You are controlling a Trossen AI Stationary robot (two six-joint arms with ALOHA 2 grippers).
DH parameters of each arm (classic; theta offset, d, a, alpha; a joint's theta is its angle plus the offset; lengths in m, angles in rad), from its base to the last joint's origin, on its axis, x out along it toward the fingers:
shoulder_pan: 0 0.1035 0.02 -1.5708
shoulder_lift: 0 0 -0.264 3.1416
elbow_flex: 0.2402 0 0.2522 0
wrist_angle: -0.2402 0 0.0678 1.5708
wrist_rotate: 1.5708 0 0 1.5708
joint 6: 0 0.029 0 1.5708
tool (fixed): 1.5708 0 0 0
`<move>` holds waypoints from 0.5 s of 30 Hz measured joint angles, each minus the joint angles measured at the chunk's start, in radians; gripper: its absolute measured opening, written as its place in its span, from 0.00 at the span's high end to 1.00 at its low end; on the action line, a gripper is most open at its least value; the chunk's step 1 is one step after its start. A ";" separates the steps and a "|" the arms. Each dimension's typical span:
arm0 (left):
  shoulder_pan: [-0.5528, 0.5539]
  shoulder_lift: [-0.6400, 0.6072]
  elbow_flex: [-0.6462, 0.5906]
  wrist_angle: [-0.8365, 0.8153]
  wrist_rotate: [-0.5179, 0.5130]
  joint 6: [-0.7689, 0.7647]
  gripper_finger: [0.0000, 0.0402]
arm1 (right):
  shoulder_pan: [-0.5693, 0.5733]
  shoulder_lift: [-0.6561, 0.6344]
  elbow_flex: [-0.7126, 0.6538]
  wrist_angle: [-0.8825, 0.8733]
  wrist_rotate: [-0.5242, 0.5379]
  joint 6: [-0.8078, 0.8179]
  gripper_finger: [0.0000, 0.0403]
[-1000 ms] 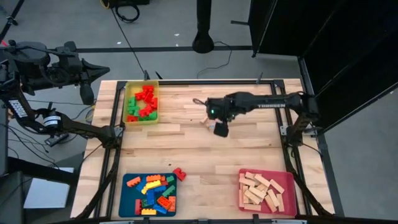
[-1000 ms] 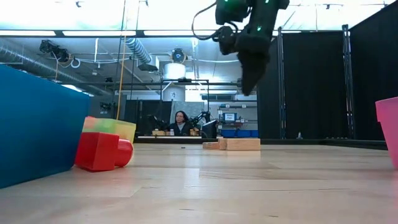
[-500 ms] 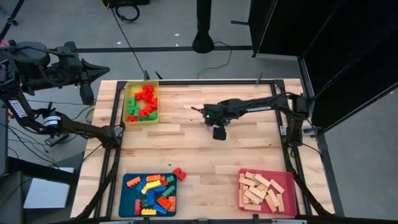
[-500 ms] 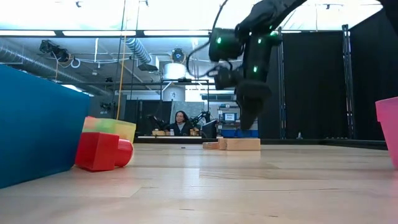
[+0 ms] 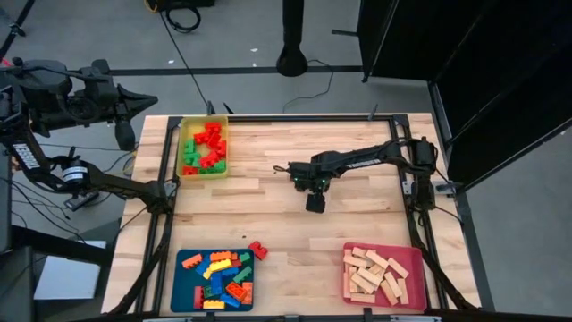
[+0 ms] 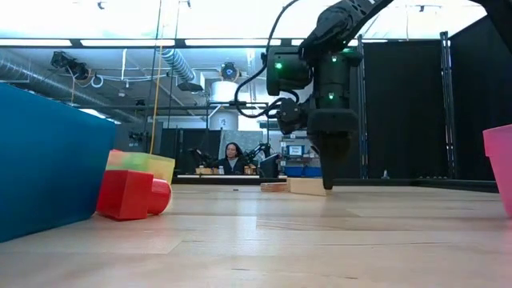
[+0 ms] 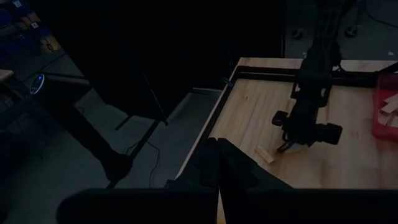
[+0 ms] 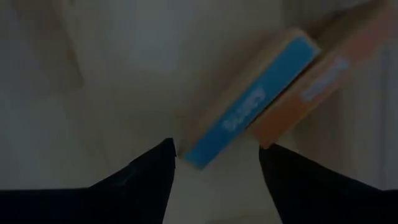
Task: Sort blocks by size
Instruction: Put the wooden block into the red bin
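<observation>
Right gripper [image 8: 214, 163] hangs low over the table [image 5: 268, 215] near its middle, fingers [image 8: 146, 168] spread on either side of the blue-faced wooden bar's near end, not yet touching. Other blocks fill trays at 10, 7 and 5 o'clock. Left gripper [image 7: 219, 163], closed, waits off the table's edge.

No readable text showing anywhere; white lettering on the blue-faced wooden bar [image 8: 249, 106] and the orange-faced wooden bar [image 8: 311, 87] blurring beyond reading.
</observation>
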 joint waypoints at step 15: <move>0.000 0.000 0.000 0.000 -0.007 0.001 0.99 | 0.046 0.007 0.000 0.143 0.113 0.253 0.52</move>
